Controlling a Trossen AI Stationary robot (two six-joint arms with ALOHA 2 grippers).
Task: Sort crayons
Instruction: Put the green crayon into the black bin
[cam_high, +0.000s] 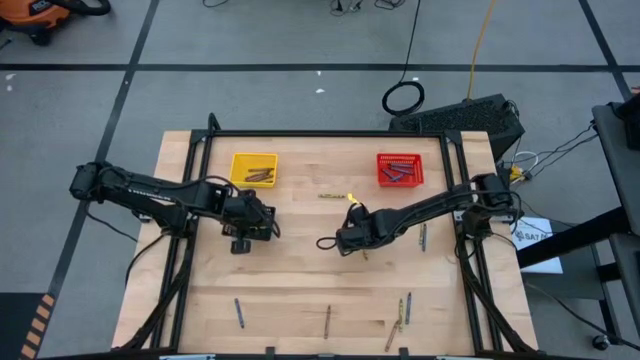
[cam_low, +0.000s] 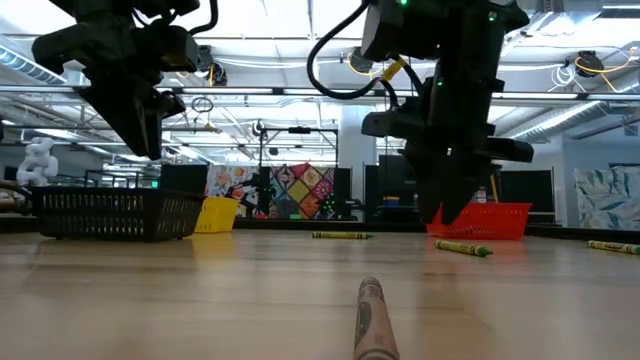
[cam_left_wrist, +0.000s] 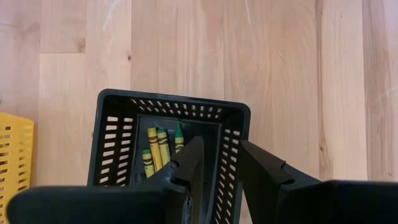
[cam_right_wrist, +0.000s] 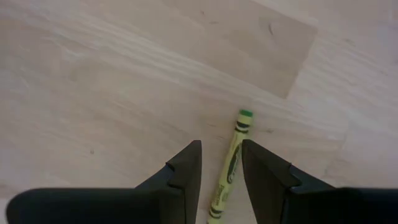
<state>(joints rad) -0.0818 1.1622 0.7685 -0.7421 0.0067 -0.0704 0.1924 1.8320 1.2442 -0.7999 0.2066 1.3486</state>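
Crayons lie scattered over the wooden table (cam_high: 300, 270) in the high view: a few sit in the yellow basket (cam_high: 254, 169) and the red basket (cam_high: 400, 169) at the far side, several rest loose along the near edge, two lie near the right rail; the left gripper (cam_high: 243, 236) hangs left of centre, the right gripper (cam_high: 343, 240) near the middle, well apart from each other.

Low view: a brown crayon (cam_low: 370, 318) points straight at the camera, three yellow-green ones lie farther back — one just before the red basket; the black basket (cam_low: 115, 213) stands under the left arm.

Left wrist view: the fingers stand apart with nothing between them, poised over the black basket, where yellow-green crayons (cam_left_wrist: 158, 150) lie on its floor.

Right wrist view: the fingers are parted and empty, straddling a yellow-green crayon (cam_right_wrist: 232, 160) flat on the wood — whether they touch it I cannot tell.

Judgement: such a stick is light, stiff, smooth and apt to roll; pinch it across the middle of its paper wrapper. Open wood surrounds it; basket walls and frame rails are the only edges to mind.
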